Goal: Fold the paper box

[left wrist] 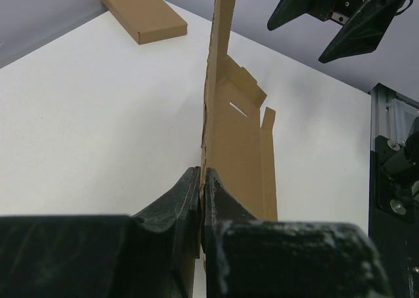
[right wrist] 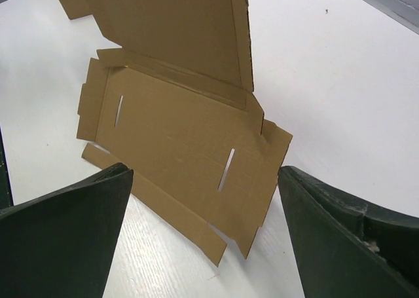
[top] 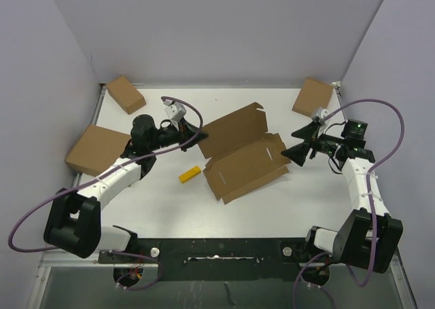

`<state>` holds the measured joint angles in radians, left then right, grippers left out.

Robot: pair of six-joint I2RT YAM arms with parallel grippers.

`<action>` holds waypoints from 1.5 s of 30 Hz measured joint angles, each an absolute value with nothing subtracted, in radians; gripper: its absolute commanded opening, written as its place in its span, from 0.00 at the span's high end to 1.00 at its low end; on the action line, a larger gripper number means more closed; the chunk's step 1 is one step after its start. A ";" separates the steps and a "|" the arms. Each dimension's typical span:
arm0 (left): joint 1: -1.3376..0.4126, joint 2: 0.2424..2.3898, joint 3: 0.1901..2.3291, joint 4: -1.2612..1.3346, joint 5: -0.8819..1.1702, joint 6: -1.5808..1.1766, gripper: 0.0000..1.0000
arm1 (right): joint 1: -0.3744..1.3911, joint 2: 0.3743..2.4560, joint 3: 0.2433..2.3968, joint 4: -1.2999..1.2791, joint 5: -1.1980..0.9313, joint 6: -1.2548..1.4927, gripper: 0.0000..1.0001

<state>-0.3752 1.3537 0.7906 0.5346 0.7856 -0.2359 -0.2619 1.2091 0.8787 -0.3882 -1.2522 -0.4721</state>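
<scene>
The paper box (top: 241, 153) lies unfolded at the table's middle as a brown die-cut sheet, its lid panel tilted up at the far left. My left gripper (top: 199, 137) is shut on the lid panel's left edge. In the left wrist view its fingertips (left wrist: 202, 177) pinch the thin cardboard edge of the box (left wrist: 239, 134). My right gripper (top: 299, 142) hovers just right of the box, open and holding nothing. In the right wrist view the box (right wrist: 177, 128) with its two slots lies ahead of the wide-apart jaws of that gripper (right wrist: 203, 172).
A small yellow block (top: 191, 174) lies left of the box's near corner. Folded brown boxes sit at the far left (top: 125, 94), the left edge (top: 97, 149) and the far right (top: 312, 96). White walls close three sides.
</scene>
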 measured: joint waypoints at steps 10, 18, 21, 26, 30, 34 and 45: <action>-0.411 1.350 0.780 0.524 0.773 -0.188 1.00 | -0.269 1.247 0.874 -0.336 -1.253 -0.438 0.10; -0.413 1.333 0.780 0.520 0.767 -0.179 1.00 | -0.298 1.362 0.878 -0.265 -1.106 -0.282 0.39; -0.414 1.325 0.780 0.521 0.770 -0.184 1.00 | -0.326 1.402 0.887 -0.265 -1.076 -0.256 0.56; -0.413 1.312 0.780 0.525 0.785 -0.200 1.00 | -0.334 1.404 0.897 -0.267 -1.090 -0.254 0.65; -0.410 1.311 0.780 0.533 0.803 -0.226 1.00 | -0.332 1.404 0.921 -0.271 -1.123 -0.266 0.65; -0.399 1.311 0.780 0.582 0.851 -0.280 1.00 | -0.313 1.402 0.960 -0.297 -1.128 -0.301 0.66; -0.363 1.311 0.780 0.686 0.941 -0.401 1.00 | -0.164 1.373 1.103 -0.447 -1.134 -0.446 0.75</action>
<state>-0.3630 1.3109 0.7795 0.6857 0.9413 -0.4011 -0.1642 1.3727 1.1034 -0.4473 -1.1339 -0.4458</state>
